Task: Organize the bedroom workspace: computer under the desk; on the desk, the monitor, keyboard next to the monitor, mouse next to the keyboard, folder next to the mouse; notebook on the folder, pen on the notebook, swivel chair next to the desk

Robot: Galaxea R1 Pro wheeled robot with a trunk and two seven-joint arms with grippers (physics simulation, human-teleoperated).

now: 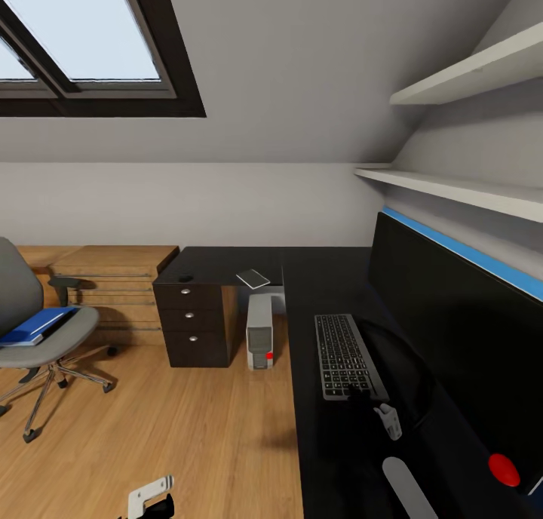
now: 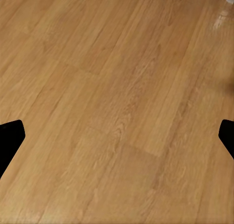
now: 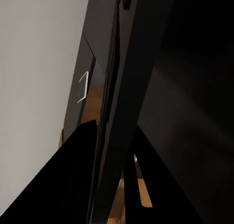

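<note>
1. Risk, keyboard: the right gripper (image 1: 368,397) is at the near end of the slim grey-framed keyboard with dark keys (image 1: 343,349). In the right wrist view a long dark slab runs between the two dark fingers (image 3: 73,185). I cannot tell whether they are clamped on it or only straddling it. A weak end-grip could let the keyboard pivot or slip when it is moved.
2. Risk, monitor: the wide black flat monitor with a blue top edge (image 1: 452,315) stands just beside the keyboard, at 3 o'clock from it. A sideways swing of the right arm could knock it over.
3. Keyboard relative to tool: it lies flat on the matte black L-shaped desk (image 1: 226,262) and runs from the gripper toward 12 o'clock.
4. Left gripper (image 2: 117,141): spread wide and holding nothing, hanging over the light wooden floor (image 2: 122,63).
5. The flat bright blue folder (image 1: 34,327) sits on the grey upholstered swivel chair (image 1: 15,293), at about 10 o'clock from the left gripper and well apart. Reaching it probably needs the base to move, and the chair's castors may roll if it is bumped.
6. The small light-grey computer tower (image 1: 259,340) stands under the desk. The thin grey rectangular notebook (image 1: 253,279) lies on the desk edge above it and could be pushed off.
</note>
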